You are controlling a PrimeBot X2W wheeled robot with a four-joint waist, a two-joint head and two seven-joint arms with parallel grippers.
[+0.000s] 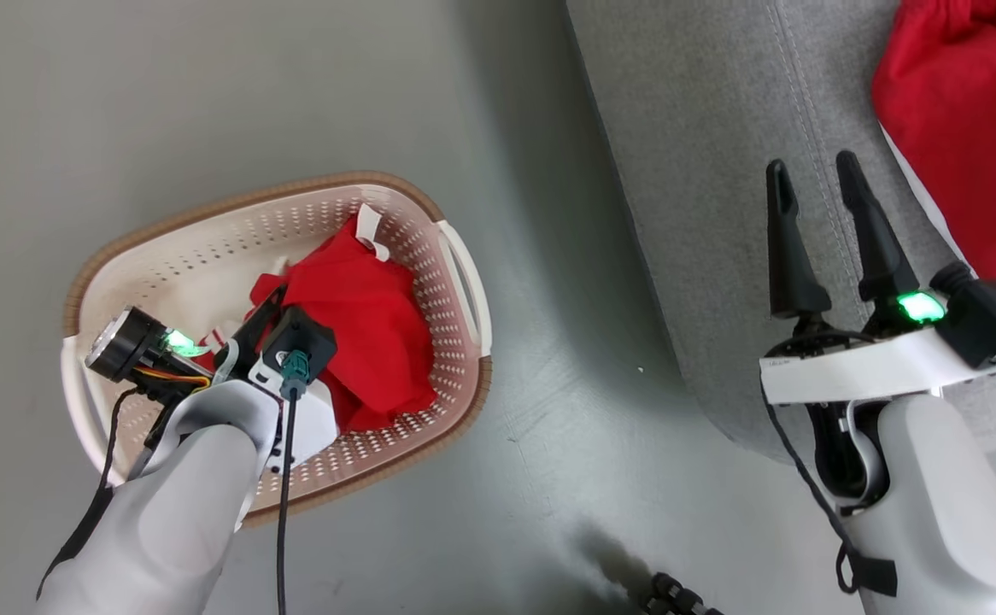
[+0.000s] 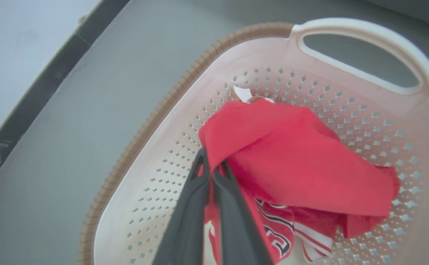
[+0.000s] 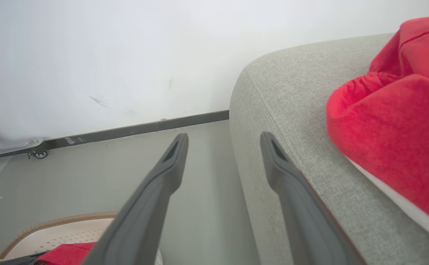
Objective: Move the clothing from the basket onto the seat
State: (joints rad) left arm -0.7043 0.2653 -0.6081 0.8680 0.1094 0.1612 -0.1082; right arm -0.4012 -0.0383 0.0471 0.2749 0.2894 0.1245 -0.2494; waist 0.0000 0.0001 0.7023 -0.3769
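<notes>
Left wrist view: left gripper (image 2: 211,167) clamped on clothing (image 2: 295,158) fold, centre frame, inside basket (image 2: 152,117), likely for lifting out. Head view: right gripper (image 1: 812,179) spread empty over seat (image 1: 703,154), upper right, garment (image 1: 968,120) lying there

Home-like room, by its upholstered seat (image 1: 703,171) and laundry basket (image 1: 207,248)

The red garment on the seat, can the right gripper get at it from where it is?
Probably yes: the right gripper stands open at the edge of the seat, the garment lies close beside it, and nothing sits between.
</notes>
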